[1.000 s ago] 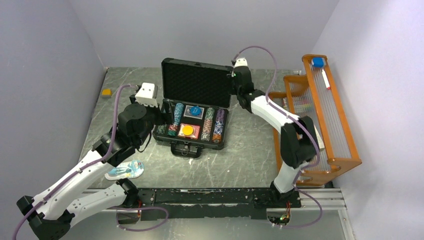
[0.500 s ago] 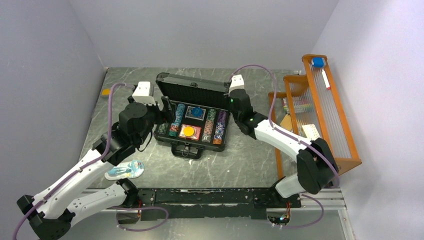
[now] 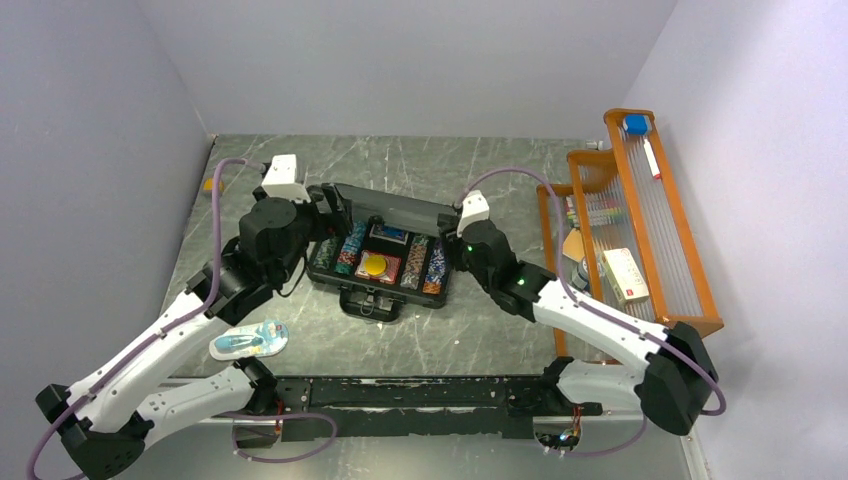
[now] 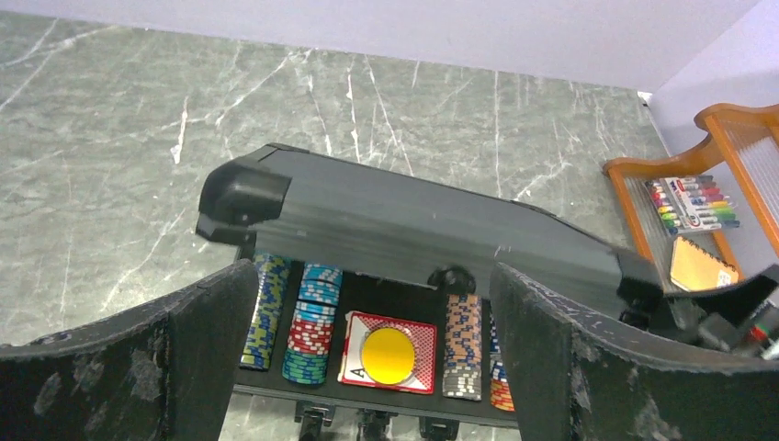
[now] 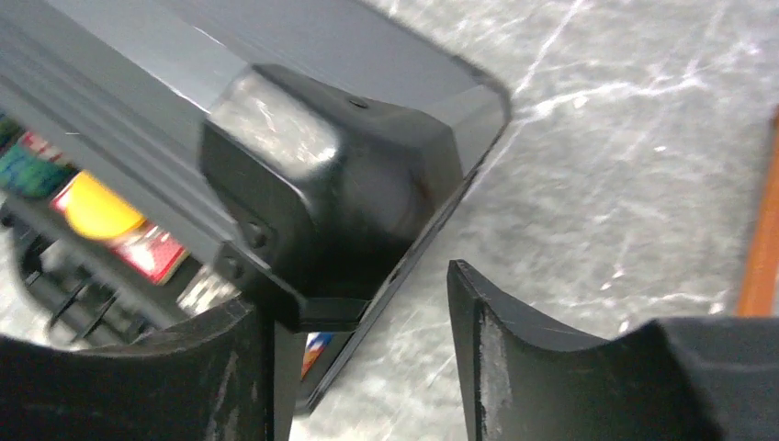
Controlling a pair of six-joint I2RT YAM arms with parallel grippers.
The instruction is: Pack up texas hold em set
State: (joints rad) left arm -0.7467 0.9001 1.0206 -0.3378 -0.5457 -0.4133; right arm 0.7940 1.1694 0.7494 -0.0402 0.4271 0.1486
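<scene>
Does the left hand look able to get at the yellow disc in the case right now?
Doubtful: the half-shut lid leans forward over the case, crowding the way down to the yellow disc for the open left hand.

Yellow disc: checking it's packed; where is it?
Top view, centre: the yellow disc lies on the red card deck in the half-closed briefcase, between chip rows.

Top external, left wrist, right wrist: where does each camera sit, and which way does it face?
Top external: above and behind the arm bases, looking down on the table; both arms show, left end effector and right end effector at the briefcase.
Left wrist: on the left arm, facing the partly lowered lid; left fingers frame it.
Right wrist: close on the lid's corner, between right fingers.
Shared: both wrist views catch the yellow disc.
</scene>
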